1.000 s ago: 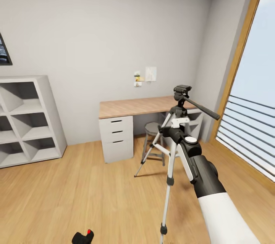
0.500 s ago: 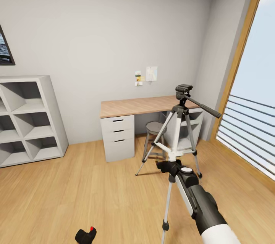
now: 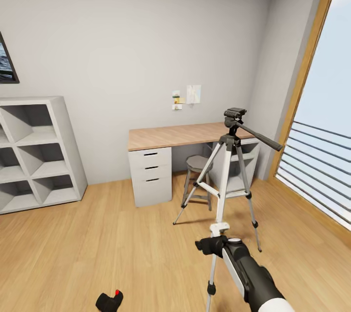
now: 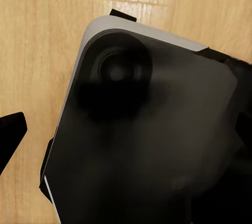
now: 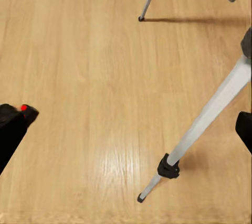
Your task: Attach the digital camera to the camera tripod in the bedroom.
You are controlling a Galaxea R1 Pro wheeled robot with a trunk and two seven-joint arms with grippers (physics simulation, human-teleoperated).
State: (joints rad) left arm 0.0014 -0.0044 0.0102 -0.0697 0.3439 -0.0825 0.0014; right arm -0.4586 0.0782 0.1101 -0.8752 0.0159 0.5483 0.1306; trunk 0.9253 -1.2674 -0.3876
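Our left gripper point(image 3: 108, 302) does not hold the digital camera point(image 3: 111, 299) at lower left, our right gripper point(image 3: 202, 245) we cannot tell, and it may bump the camera tripod point(image 3: 228, 165).

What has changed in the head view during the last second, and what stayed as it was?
The right arm has drawn back and down: its end effector was up near the camera tripod's head and now sits low beside the front leg. The view shifted slightly at first, so the camera moved. The tripod, the digital camera on the floor, the desk and the stool stayed in place.
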